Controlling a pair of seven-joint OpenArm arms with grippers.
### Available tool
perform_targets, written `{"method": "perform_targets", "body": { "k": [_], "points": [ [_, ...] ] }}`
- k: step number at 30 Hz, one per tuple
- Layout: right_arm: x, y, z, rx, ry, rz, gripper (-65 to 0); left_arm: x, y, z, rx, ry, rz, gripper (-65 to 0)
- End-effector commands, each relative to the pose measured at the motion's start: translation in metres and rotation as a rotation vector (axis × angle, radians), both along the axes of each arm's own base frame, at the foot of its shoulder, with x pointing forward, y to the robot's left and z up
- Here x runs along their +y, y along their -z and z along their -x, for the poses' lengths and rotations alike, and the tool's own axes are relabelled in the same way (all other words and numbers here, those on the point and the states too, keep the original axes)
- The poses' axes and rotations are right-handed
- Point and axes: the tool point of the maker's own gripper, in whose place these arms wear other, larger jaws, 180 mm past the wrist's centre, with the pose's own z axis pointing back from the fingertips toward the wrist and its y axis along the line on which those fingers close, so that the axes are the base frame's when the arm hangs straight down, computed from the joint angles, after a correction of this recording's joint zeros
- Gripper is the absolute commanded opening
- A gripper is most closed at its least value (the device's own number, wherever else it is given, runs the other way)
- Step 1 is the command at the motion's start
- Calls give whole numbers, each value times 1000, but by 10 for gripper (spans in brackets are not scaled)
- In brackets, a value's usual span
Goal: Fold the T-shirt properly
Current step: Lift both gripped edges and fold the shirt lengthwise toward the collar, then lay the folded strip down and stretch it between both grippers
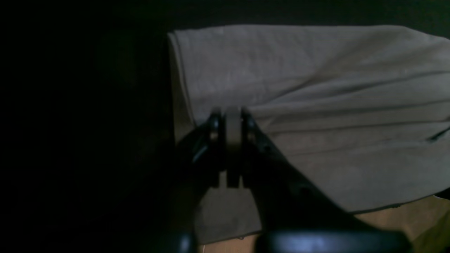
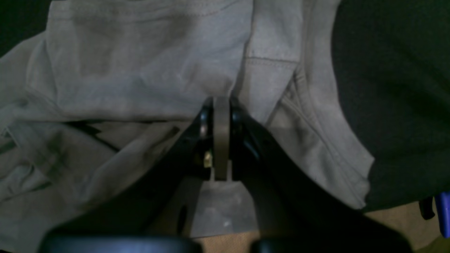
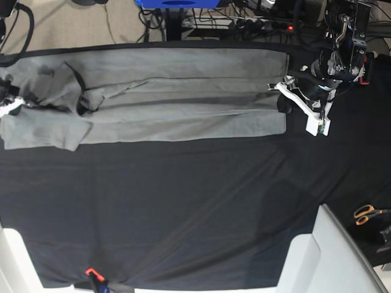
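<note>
Both grippers hover shut above the T-shirt (image 3: 183, 91): left gripper (image 1: 232, 117) at its hem, right gripper (image 2: 221, 105) near the collar. In the base view the right gripper is cut off at the edge.

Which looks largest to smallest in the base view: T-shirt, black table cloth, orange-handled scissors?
1. black table cloth, covering most of the view
2. T-shirt, stretched along its far edge
3. orange-handled scissors, tiny, beside the cloth

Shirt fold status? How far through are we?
Done: the T-shirt lies as a long band on the black table cloth, its sides apparently folded in lengthwise.

In hand: nothing; the left gripper is shut above the hem end; the right gripper is shut above the bunched sleeve-and-collar end.

Left: the sleeve end looks rumpled, and no crosswise fold has been made.
</note>
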Motion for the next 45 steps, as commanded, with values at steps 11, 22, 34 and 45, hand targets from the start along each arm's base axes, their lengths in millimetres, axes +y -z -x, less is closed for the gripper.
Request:
{"method": "perform_targets", "body": {
  "k": [11, 22, 34, 45],
  "points": [
    [-19, -7, -1, 15, -18, 114, -650, 9, -8, -5, -26, 22, -31, -650],
    [-18, -7, -1, 20, -16, 113, -650, 7, 1, 12, 15, 22, -26, -650],
    [-22, 9, 11, 68, 9, 90, -600, 6, 2, 18, 27, 23, -19, -650],
    [-26, -15, 6, -5, 26, 124, -348, 12, -30, 20, -48, 12, -36, -351]
  ]
}}
